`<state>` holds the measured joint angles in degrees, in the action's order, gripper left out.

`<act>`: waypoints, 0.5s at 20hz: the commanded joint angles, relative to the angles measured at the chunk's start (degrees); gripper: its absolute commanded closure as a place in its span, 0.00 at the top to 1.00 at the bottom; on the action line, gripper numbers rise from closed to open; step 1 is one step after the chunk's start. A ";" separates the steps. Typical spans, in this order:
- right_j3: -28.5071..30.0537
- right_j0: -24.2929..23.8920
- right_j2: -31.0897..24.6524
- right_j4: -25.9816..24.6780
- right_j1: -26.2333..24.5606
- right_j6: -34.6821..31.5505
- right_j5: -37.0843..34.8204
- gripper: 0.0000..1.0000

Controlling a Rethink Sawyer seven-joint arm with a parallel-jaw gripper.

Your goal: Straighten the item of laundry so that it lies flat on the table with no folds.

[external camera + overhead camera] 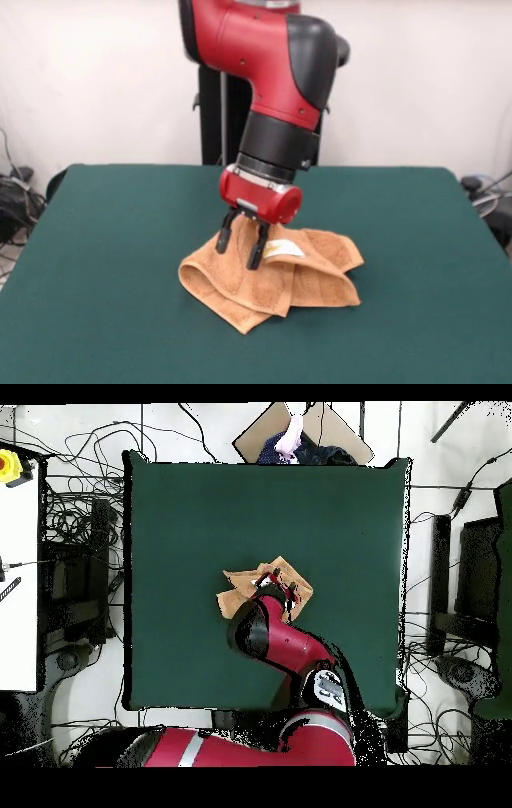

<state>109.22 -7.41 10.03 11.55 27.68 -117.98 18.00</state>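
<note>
Nearest the front camera lies bare dark green table (96, 320). Just beyond it, near the table's middle, the orange-tan towel (240, 292) sits bunched in thick overlapping folds, one rounded fold hanging toward the front edge. A small white-yellow tag (284, 249) shows on top. The gripper (243, 242) points down onto the towel's upper layers, its black fingers (256, 248) spread apart and clasping nothing. Behind rises the red and black arm (272, 72).

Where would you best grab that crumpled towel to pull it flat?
Probably the loose corner at the front view's right, taken from above. The towel is folded over itself, and that flap lies on top, free to peel outward. The gripper hangs open over the middle.
</note>
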 commanded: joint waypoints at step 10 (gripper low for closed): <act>2.44 5.21 -5.02 6.02 1.04 -11.46 -9.00 1.00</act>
<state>110.43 -2.96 9.61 13.40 28.63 -117.98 16.50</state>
